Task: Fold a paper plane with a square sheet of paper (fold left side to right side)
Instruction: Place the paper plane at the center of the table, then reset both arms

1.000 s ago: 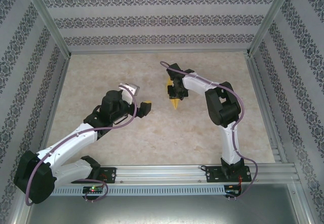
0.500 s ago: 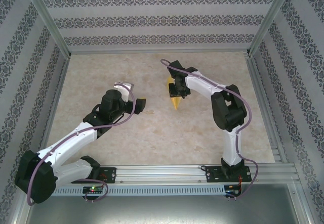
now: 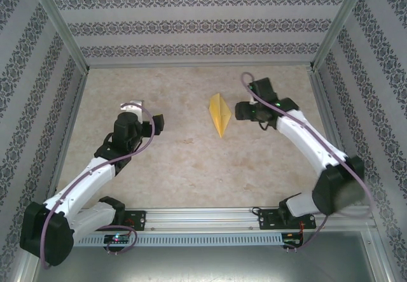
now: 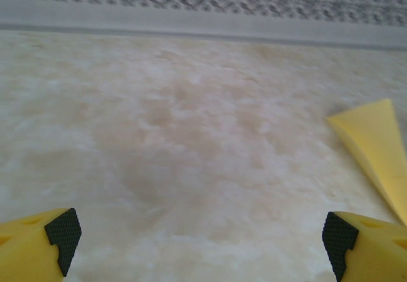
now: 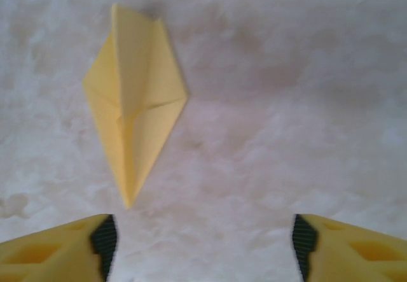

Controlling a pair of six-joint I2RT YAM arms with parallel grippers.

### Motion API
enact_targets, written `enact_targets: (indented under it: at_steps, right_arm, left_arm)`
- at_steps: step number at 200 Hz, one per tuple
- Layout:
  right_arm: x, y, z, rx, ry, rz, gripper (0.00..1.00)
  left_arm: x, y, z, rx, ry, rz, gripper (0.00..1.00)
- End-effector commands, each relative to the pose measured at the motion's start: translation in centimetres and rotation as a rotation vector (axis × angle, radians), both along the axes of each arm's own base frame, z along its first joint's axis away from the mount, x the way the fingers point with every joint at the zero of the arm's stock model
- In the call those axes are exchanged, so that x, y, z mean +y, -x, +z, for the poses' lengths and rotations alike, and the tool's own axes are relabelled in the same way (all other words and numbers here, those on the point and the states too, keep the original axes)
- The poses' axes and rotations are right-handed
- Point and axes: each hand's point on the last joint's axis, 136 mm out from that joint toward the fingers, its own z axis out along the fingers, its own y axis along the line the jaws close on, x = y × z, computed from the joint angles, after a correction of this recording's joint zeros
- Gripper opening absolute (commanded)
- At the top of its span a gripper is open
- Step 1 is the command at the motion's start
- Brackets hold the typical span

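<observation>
Lying flat and untouched toward the far middle of the mottled beige surface, a slim yellow-orange kite-shaped folded paper plane, seemingly finished, hence left fingers and right fingers spread empty, clear of it.

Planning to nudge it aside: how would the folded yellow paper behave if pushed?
The paper plane looks thin, so probably very light and likely to skid across the smooth table. Its slim pointed tips may crumple or bend if pushed end-on.
</observation>
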Motion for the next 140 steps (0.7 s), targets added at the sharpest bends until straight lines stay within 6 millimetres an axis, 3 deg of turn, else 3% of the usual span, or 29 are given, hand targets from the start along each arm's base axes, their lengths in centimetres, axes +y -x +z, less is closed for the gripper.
enact_targets:
  at_steps: [1, 12, 36, 58, 95, 140]
  right_arm:
    - [-3.9, -0.8, 0.3, -0.131, 0.023, -0.078, 0.87]
    - [-5.8, -0.8, 0.1, -0.177, 0.009, -0.132, 0.97]
    - [-9.9, -0.7, -1.3, -0.256, 0.012, -0.248, 0.98]
    - [-12.5, -0.6, -3.3, -0.293, 0.054, -0.312, 0.98]
    - [-14.2, -1.5, -6.1, -0.364, 0.050, -0.332, 0.98]
    - [-13.7, -3.6, -6.6, -0.474, 0.000, -0.246, 0.98]
  left_arm:
    - [4.2, 0.1, 0.3, -0.060, -0.104, 0.167, 1.00]
    - [5.2, 0.2, -0.1, -0.064, -0.152, 0.193, 1.00]
    - [7.5, 0.8, -1.6, -0.037, -0.221, 0.262, 1.00]
    - [9.0, 1.2, -3.4, -0.026, -0.261, 0.298, 1.00]
    - [9.9, 1.1, -6.1, -0.031, -0.273, 0.268, 1.00]
    - [8.9, -0.8, -7.5, -0.083, -0.218, 0.144, 1.00]
